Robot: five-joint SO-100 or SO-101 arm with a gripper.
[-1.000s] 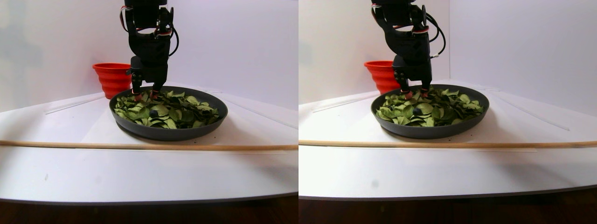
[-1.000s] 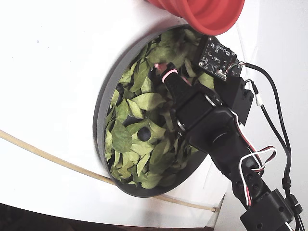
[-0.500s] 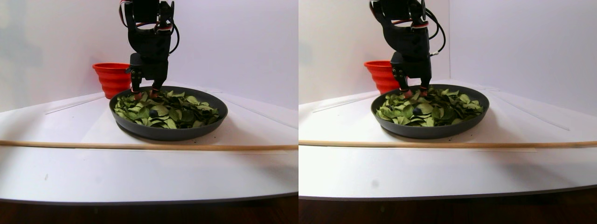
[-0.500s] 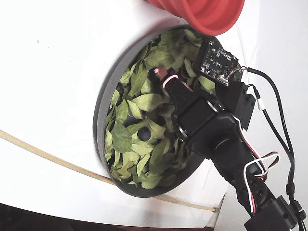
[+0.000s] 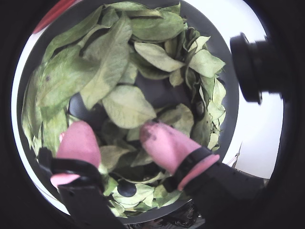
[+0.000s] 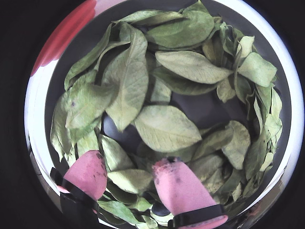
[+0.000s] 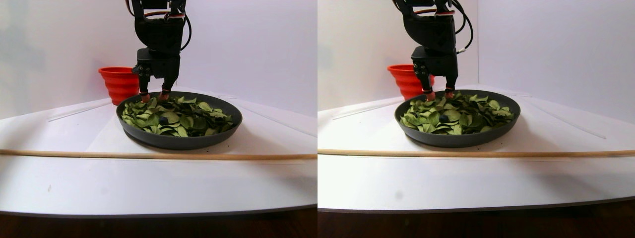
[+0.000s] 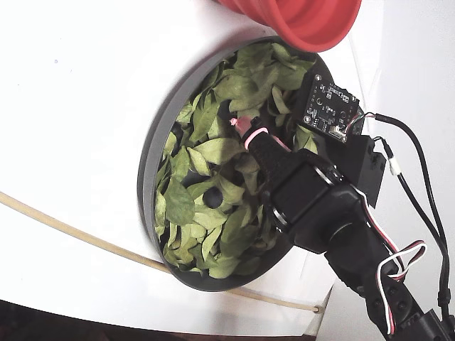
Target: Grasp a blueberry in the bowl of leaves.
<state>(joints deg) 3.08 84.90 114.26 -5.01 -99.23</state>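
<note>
Black arm (image 8: 334, 220) (red-white cables), pink-tipped pincer (image 5: 116, 138).

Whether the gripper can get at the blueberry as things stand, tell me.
Probably yes, after a shift. The open gripper has its tips in the leaves near the rim of the bowl of leaves. The blueberry lies uncovered nearer the middle, not between the fingers.

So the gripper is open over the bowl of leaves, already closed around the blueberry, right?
Not quite. The gripper is open over the bowl of leaves, but holds nothing: a wrist view shows only leaves between its pink fingertips, and the fixed view shows the blueberry lying apart.
</note>
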